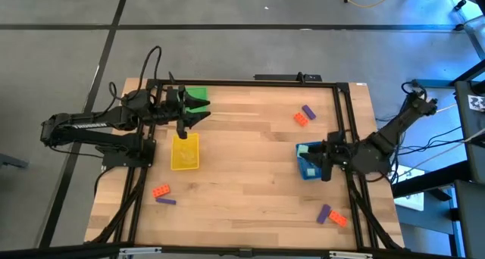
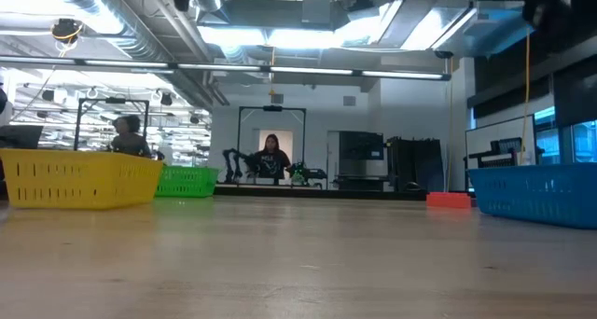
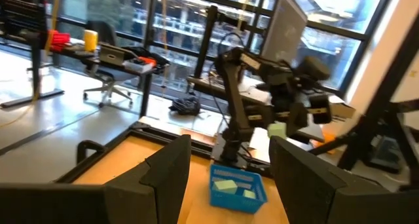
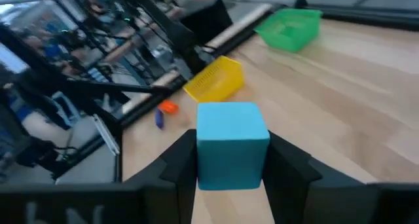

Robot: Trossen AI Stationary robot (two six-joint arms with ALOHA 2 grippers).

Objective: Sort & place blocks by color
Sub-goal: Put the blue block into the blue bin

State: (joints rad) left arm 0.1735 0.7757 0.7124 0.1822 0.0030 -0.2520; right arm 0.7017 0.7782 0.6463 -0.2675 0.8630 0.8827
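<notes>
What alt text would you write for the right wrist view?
The right gripper holds a light teal block between its fingers above the wooden table. Beyond stand a yellow tray and a green tray.

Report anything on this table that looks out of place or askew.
Nothing looks damaged or spilled. Orange and purple blocks lie unsorted in pairs on the bare table. The right gripper holds a teal block above the blue tray; the left gripper hangs open, empty.

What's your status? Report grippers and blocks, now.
Right gripper shut on teal block, over blue tray. Left gripper open, empty, by green tray. Orange and purple blocks loose on the table. Nothing in the way.
</notes>
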